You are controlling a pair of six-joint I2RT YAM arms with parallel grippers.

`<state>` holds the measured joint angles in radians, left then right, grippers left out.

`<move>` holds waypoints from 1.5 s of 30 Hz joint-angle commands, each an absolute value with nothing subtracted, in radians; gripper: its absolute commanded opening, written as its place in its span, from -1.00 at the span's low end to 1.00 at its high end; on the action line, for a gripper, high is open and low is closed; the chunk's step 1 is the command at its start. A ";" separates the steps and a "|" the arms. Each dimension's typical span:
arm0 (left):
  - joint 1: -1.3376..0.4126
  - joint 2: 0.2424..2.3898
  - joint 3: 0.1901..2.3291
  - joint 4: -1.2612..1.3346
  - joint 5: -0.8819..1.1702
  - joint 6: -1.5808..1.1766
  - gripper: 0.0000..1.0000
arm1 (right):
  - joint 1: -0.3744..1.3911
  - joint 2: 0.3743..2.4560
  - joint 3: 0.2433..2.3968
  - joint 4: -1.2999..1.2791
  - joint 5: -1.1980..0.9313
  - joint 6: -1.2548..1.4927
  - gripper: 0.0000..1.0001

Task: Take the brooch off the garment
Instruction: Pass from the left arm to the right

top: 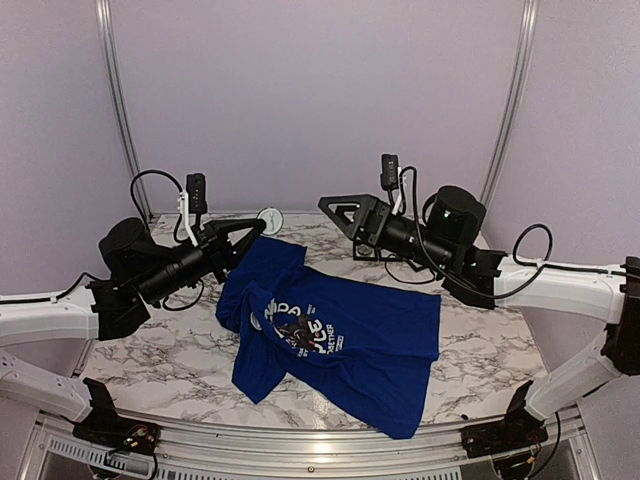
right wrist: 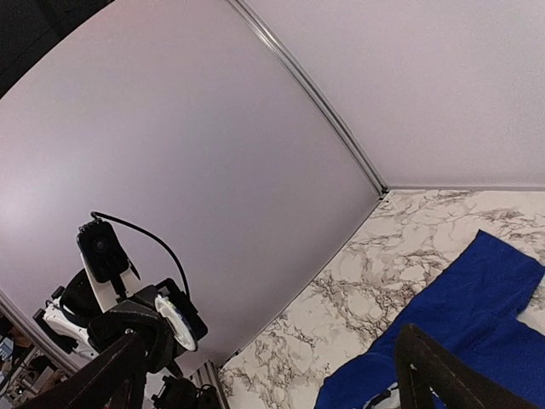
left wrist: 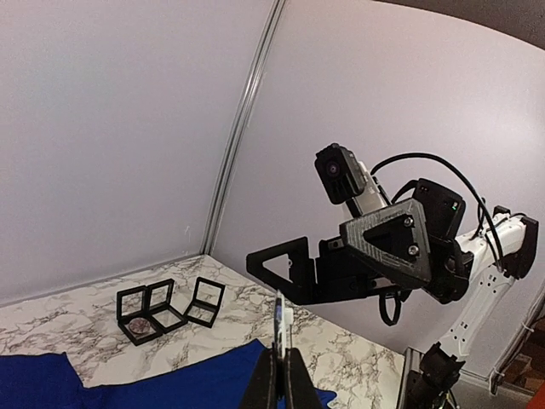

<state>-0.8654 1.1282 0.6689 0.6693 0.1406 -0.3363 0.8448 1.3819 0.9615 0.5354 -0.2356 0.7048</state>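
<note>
The royal-blue short-sleeved T-shirt with a panda print [top: 370, 345] lies rumpled on the white marbled surface [top: 150, 355], below and between both tools. The left tool [top: 262, 225] pinches a small round white brooch [top: 270, 218], lifted clear of the shirt's far edge. The right tool [top: 335, 212] faces it, fingers spread and empty. Beyond the right tool stand black open square frames [left wrist: 166, 311].
</note>
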 commanded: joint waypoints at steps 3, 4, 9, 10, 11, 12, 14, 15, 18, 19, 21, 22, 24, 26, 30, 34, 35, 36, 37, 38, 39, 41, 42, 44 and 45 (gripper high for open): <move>-0.861 1.165 0.729 0.701 0.268 -0.180 -1.00 | 0.822 1.320 0.916 0.518 -0.179 0.742 0.97; -0.861 1.171 0.740 0.689 0.278 -0.140 -1.00 | 0.821 1.315 0.915 0.516 -0.179 0.741 0.97; -0.861 1.179 0.793 0.614 0.280 0.150 -1.00 | 0.820 1.307 0.973 0.449 -0.204 0.698 0.97; -0.861 1.179 0.804 0.596 0.271 0.208 -1.00 | 0.821 1.305 0.983 0.436 -0.208 0.696 0.96; -0.861 1.180 0.814 0.578 0.261 0.276 -1.00 | 0.821 1.303 0.991 0.425 -0.210 0.697 0.96; -0.863 1.183 0.823 0.558 0.257 0.354 -1.00 | 0.821 1.302 0.997 0.421 -0.217 0.696 0.93; -0.871 1.188 0.834 0.532 0.208 0.496 -1.00 | 0.821 1.301 1.009 0.408 -0.227 0.697 0.85; -0.877 1.191 0.840 0.524 0.172 0.558 -1.00 | 0.820 1.303 1.016 0.400 -0.235 0.700 0.83; -0.906 1.203 0.859 0.488 0.061 0.770 -1.00 | 0.821 1.314 1.043 0.368 -0.262 0.707 0.74; -0.913 1.207 0.861 0.487 0.027 0.836 -1.00 | 0.821 1.319 1.054 0.361 -0.275 0.710 0.69; -0.929 1.214 0.855 0.508 -0.047 0.952 -1.00 | 0.821 1.330 1.071 0.353 -0.300 0.715 0.59; -0.934 1.216 0.849 0.526 -0.083 1.006 -1.00 | 0.821 1.337 1.081 0.344 -0.313 0.720 0.50; -0.940 1.219 0.841 0.550 -0.133 1.114 -1.00 | 0.821 1.356 1.112 0.320 -0.340 0.717 0.37; -0.951 1.219 0.830 0.577 -0.180 1.196 -1.00 | 0.821 1.379 1.137 0.301 -0.378 0.717 0.24; -0.975 1.228 0.797 0.655 -0.261 1.348 -1.00 | 0.821 1.427 1.178 0.288 -0.442 0.728 0.07; -1.001 1.246 0.765 0.714 -0.312 1.466 -1.00 | 0.821 1.473 1.230 0.249 -0.478 0.729 -0.02; -1.007 1.251 0.761 0.717 -0.327 1.496 -1.00 | 0.821 1.482 1.240 0.242 -0.487 0.730 -0.03; -1.012 1.258 0.755 0.723 -0.336 1.519 -1.00 | 0.821 1.488 1.245 0.241 -0.492 0.733 -0.03; -1.018 1.266 0.747 0.737 -0.349 1.549 -1.00 | 0.820 1.494 1.250 0.240 -0.497 0.735 -0.04; -1.025 1.276 0.738 0.759 -0.362 1.581 -1.00 | 0.820 1.500 1.254 0.238 -0.500 0.737 -0.04; -1.033 1.289 0.729 0.784 -0.378 1.611 -1.00 | 0.821 1.504 1.256 0.235 -0.503 0.740 -0.05; -1.046 1.323 0.711 0.855 -0.405 1.676 -1.00 | 0.820 1.515 1.260 0.231 -0.516 0.742 -0.09; -1.051 1.338 0.702 0.889 -0.416 1.706 -1.00 | 0.821 1.523 1.262 0.231 -0.523 0.746 -0.12; -1.057 1.362 0.693 0.957 -0.428 1.746 -1.00 | 0.821 1.527 1.262 0.224 -0.520 0.750 -0.14; -1.059 1.370 0.689 0.978 -0.430 1.760 -1.00 | 0.821 1.530 1.262 0.221 -0.518 0.751 -0.14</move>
<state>-1.0458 1.3342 0.7120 0.8093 -0.3687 1.6268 0.8261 1.5120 1.2198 0.2508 -0.4957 0.7372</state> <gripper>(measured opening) 0.014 0.434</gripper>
